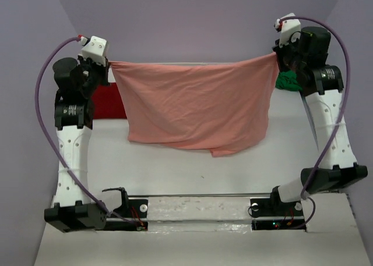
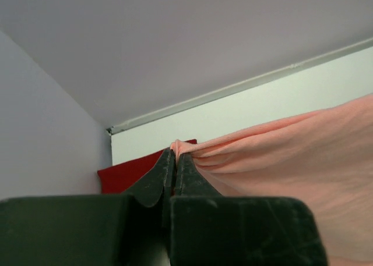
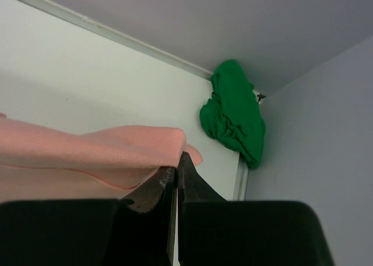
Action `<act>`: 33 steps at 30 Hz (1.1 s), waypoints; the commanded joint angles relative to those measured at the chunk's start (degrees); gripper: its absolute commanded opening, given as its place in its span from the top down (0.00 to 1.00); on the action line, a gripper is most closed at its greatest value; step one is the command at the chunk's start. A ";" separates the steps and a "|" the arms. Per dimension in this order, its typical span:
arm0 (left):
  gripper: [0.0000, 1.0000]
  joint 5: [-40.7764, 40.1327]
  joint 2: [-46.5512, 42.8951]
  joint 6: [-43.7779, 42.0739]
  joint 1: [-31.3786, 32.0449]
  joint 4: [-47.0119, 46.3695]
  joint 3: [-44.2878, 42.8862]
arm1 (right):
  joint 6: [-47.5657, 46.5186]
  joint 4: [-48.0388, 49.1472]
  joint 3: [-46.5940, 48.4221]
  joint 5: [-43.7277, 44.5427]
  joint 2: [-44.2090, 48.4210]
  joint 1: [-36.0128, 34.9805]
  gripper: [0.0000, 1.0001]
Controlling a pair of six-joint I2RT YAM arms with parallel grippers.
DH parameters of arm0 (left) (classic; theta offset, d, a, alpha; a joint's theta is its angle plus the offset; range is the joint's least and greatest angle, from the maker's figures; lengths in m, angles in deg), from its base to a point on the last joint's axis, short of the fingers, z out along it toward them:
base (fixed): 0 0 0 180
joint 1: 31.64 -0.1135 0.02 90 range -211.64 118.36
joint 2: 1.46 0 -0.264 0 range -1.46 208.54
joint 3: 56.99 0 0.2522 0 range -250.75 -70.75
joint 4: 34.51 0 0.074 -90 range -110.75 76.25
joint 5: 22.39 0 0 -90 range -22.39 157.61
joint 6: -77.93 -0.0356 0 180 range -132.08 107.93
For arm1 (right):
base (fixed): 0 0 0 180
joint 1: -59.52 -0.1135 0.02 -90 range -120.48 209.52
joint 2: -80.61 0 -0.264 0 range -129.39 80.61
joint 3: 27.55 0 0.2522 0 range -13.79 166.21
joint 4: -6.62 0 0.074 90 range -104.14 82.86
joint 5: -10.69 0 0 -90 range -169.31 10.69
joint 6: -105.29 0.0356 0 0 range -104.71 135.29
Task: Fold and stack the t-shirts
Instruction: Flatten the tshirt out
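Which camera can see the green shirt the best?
The right wrist camera. There the crumpled bright green cloth shirt shows whole, bunched in the far corner. The top camera catches only a small bit of it, beside the right arm. The left wrist camera doesn't show it.

Place: a robotics lab test cell, by the look of it
Walls: plain lavender panels (image 1: 192, 21) boxing in three sides
Surface: white table (image 1: 192, 173)
Rig: left arm (image 1: 73, 149) and right arm (image 1: 329, 126) bolted to a base rail (image 1: 198, 208) at the near edge
Wiring: purple cables (image 1: 41, 85) looping in the open
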 commanded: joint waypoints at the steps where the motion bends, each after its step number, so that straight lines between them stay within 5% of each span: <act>1: 1.00 -0.37 6.85 1.28 -0.63 -6.28 -2.59 | -0.70 5.88 5.56 1.01 -6.66 0.50 1.00; 8: 1.00 2.44 21.79 4.09 -0.54 -4.28 -21.03 | -1.67 0.01 30.25 2.42 -24.15 0.50 1.00; 12: 1.00 4.64 22.26 5.23 -0.45 -1.98 -28.26 | -1.50 0.52 31.16 1.19 -21.55 0.50 1.00; 18: 1.00 5.87 9.17 3.66 -0.54 -0.93 -21.51 | -1.15 -0.45 22.12 -0.91 -10.13 0.50 1.00; 24: 1.00 7.36 -10.14 -2.91 -0.63 2.57 -3.06 | 1.40 -3.95 6.06 -6.53 7.80 0.50 1.00; 26: 0.90 13.94 -13.25 -8.54 -0.63 9.24 -0.06 | 1.93 -6.59 1.91 -8.64 12.28 0.50 1.00; 27: 0.64 17.35 -17.00 -12.22 -0.63 13.80 3.26 | 2.54 -11.47 -2.12 -11.44 16.57 0.50 0.87; 28: 0.54 18.95 -19.13 -15.21 -0.63 16.89 4.86 | 2.72 -13.44 -3.90 -13.12 18.61 0.50 0.71; 29: 0.22 19.92 -23.41 -16.38 -0.63 19.88 6.61 | 3.33 -14.76 -5.57 -14.35 22.38 0.50 0.56; 30: 0.10 21.06 -25.11 -17.95 -0.63 21.47 8.11 | 4.56 -15.82 -7.41 -16.19 24.59 0.50 0.24; 31: 0.04 21.34 -26.61 -18.75 -0.63 23.23 9.95 | 4.83 -16.44 -11.43 -17.60 26.79 0.50 0.04; 33: 0.01 22.91 -29.34 -20.59 -0.54 26.84 10.32 | 5.71 -15.92 -15.06 -18.67 32.05 1.55 0.00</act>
